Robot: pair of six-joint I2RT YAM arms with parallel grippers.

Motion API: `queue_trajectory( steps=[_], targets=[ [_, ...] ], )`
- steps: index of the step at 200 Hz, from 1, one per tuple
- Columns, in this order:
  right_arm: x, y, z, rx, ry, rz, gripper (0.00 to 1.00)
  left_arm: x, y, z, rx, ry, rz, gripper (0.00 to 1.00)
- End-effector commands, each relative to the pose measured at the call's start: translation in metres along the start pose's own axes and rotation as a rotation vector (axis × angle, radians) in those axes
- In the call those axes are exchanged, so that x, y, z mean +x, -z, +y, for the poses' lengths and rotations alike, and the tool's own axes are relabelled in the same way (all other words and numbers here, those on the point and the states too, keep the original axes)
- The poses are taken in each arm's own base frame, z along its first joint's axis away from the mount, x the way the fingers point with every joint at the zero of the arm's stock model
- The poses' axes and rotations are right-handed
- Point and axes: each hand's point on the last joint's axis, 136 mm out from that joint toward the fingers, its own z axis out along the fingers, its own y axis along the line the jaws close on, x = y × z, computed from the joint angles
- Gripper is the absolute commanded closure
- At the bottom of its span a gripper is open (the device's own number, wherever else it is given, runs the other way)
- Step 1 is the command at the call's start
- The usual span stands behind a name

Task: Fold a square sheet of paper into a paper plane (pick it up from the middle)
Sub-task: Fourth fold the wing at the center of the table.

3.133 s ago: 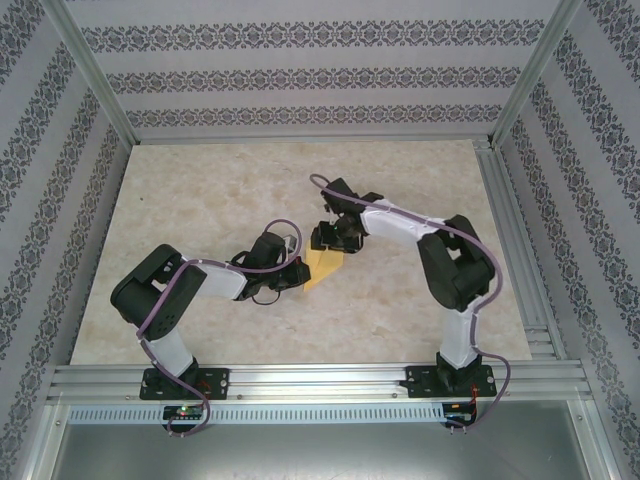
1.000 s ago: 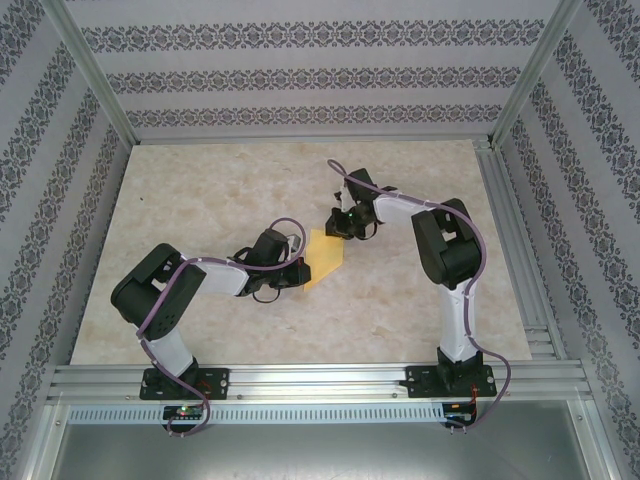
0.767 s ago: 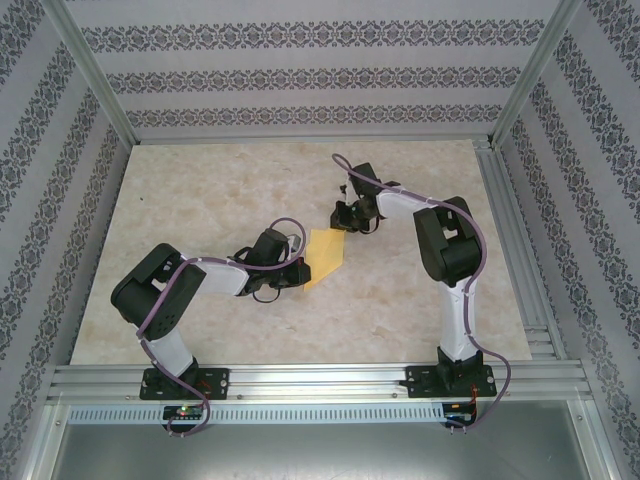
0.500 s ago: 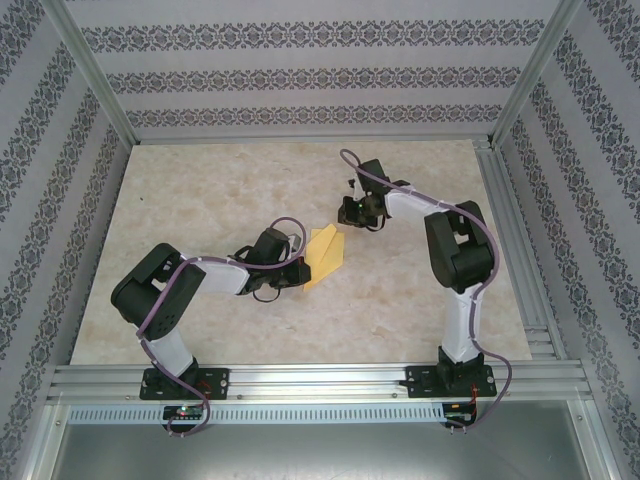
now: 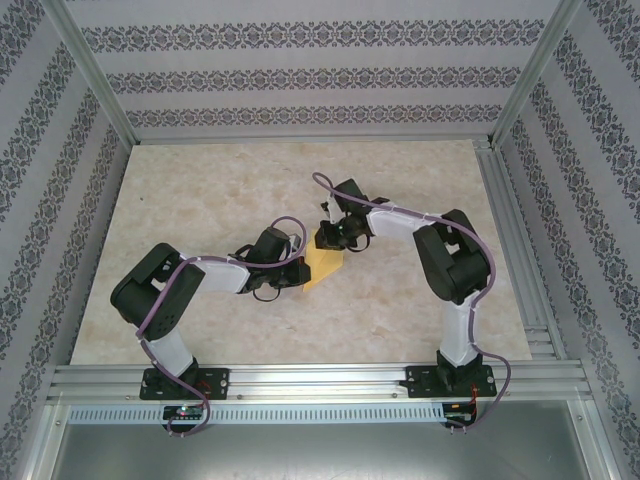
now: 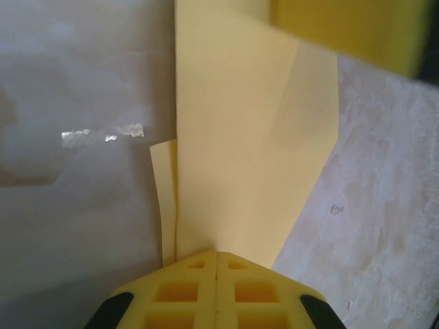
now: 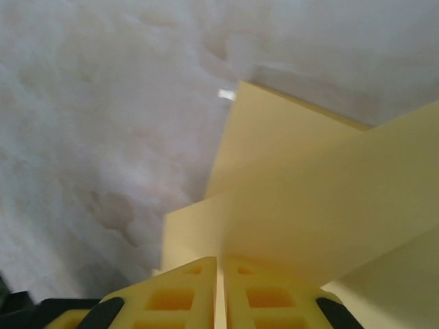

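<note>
Plainly, the left gripper (image 6: pixel 217 255) has its yellow fingers pressed together on the nearest corner of the folded sheet of paper (image 6: pixel 247 151), which fans out ahead of them. The right gripper (image 7: pixel 221 262) is over the far end, its fingers still slightly apart, low over the marble table (image 5: pixel 200 200).

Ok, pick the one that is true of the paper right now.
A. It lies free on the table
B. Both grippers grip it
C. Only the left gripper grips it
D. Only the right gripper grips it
C: only the left gripper has its jaws closed with the paper coming out from between them.
</note>
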Motion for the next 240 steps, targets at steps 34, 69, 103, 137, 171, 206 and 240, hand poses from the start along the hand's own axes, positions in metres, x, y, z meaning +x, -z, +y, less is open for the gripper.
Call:
queue_trajectory(
  steps=[34, 69, 103, 137, 171, 206, 240],
  targets=[
    [0.01, -0.018, -0.024, 0.021, -0.027, 0.077, 0.89, 0.006, 0.011, -0.013, -0.001, 0.001, 0.04, 0.96],
    [0.014, -0.022, -0.032, 0.049, -0.033, 0.091, 0.89, -0.012, 0.013, -0.035, 0.039, -0.033, 0.014, 0.9],
    [0.017, -0.025, -0.038, 0.074, -0.037, 0.105, 0.89, -0.008, 0.0, -0.027, 0.014, -0.019, 0.058, 0.87],
    [0.02, -0.027, -0.045, 0.103, -0.046, 0.12, 0.89, 0.005, -0.009, -0.014, -0.023, -0.002, 0.122, 0.86],
    [0.023, -0.029, -0.054, 0.15, -0.056, 0.135, 0.89, 0.02, -0.004, 0.005, -0.118, -0.013, 0.167, 0.86],
    [0.024, -0.03, -0.061, 0.178, -0.067, 0.142, 0.9, 0.033, 0.002, 0.017, -0.155, -0.017, 0.19, 0.87],
    [0.025, -0.031, -0.061, 0.18, -0.072, 0.145, 0.89, 0.039, 0.007, 0.007, -0.115, -0.046, 0.204, 0.87]
  ],
)
